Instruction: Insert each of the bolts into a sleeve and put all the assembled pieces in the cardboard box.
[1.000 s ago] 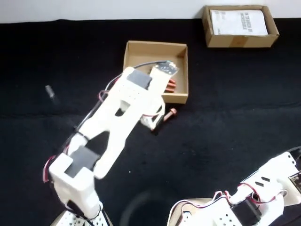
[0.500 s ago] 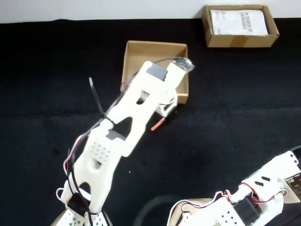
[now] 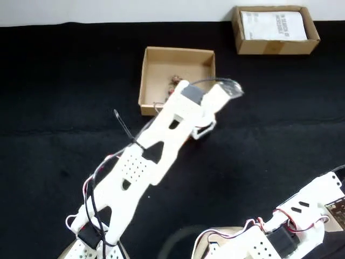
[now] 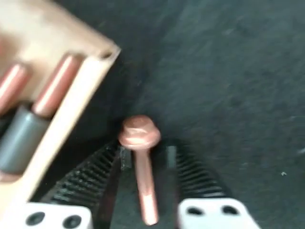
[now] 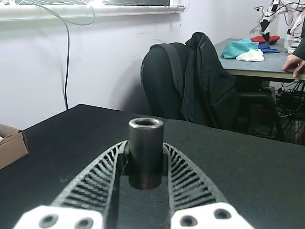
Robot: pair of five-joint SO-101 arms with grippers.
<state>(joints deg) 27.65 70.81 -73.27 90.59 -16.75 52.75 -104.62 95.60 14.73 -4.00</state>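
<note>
The bolt (image 4: 141, 167) is between the closing left jaws beside the cardboard box (image 4: 76, 95) corner; the sleeve (image 5: 145, 152) is clamped upright in the right jaws. If pinched off-centre, the bolt could be tilted and jammed at insertion.

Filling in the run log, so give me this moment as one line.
left gripper: around bolt beside cardboard box | right gripper: holds sleeve upright | assembled pieces: in box

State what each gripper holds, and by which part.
Right gripper: the sleeve, clamped at its lower sides. Left gripper: the bolt lies shank inside it; it is not gripped yet.
</note>
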